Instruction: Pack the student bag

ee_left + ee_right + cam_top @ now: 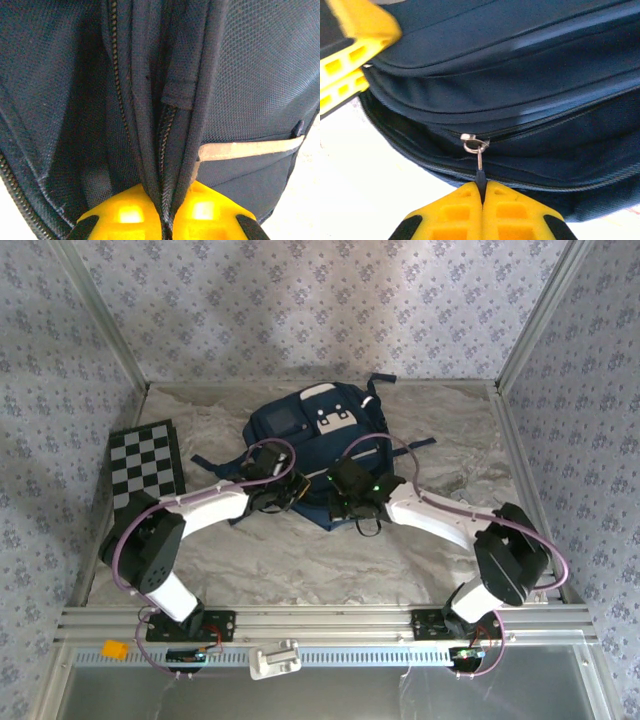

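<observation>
The student bag point(315, 430), a navy backpack with a white patch on top, lies at the middle back of the table. Both grippers meet at its near edge. My left gripper point(297, 490) point(167, 220) is shut on a fold of the bag's fabric point(260, 65) with a zipper track running through it; a light stripe point(250, 148) crosses the pocket to the right. My right gripper point(347, 502) point(482, 192) is shut on the dark pull tab of a zipper, its metal slider point(472, 140) just above the tips. The left fingers point(350, 50) show yellow at the upper left.
A checkered board point(145, 465) lies at the left on the crumpled pale cloth point(300, 560) covering the table. Metal frame posts stand at both back corners. A white part point(275, 658) and an orange piece point(113, 648) sit on the front rail.
</observation>
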Available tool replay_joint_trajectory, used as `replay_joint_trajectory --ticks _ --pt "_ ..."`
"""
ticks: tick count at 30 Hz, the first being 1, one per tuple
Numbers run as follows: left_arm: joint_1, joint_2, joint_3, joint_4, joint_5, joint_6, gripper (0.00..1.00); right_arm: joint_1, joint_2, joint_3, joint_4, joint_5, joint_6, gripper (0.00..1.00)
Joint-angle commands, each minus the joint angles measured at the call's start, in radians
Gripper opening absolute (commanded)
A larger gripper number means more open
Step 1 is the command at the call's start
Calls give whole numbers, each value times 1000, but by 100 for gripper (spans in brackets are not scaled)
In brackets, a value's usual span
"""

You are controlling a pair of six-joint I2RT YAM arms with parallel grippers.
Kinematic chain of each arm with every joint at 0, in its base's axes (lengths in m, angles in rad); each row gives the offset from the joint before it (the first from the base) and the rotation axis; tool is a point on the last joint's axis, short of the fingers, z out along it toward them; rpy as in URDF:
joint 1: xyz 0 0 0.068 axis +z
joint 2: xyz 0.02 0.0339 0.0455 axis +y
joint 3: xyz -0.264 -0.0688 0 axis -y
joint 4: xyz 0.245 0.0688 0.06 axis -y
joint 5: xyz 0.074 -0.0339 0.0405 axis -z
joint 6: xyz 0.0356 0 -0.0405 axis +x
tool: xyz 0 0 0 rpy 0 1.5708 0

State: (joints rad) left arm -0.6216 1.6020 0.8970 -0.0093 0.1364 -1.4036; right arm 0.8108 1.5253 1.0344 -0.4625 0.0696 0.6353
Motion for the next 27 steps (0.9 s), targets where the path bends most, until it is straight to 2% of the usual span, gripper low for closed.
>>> replay_joint_trajectory --ticks 1,6,12,14,16,21,24,27 --pt "62 -41 6 -77 -19 85 0 -47 -67 -42 -110 47 2 0" --pt "125 -29 50 -113 59 190 0 -104 -87 -47 -134 86 -60 0" --pt "170 -4 124 -149 69 298 0 -43 -58 -8 -83 35 -86 0" --pt "195 29 170 -200 118 321 0 -35 -49 -8 -35 -11 -72 0" --pt "204 26 166 -179 143 329 1 -36 -42 -10 8 -42 -62 0" --pt "200 -67 107 -181 128 299 43 -24 -15 16 9 -34 -64 0" --pt "161 -119 58 -161 128 210 49 -18 -4 4 43 -65 -55 0" --pt "78 -150 20 -133 81 99 50 -17 0 4 40 -48 -44 0"
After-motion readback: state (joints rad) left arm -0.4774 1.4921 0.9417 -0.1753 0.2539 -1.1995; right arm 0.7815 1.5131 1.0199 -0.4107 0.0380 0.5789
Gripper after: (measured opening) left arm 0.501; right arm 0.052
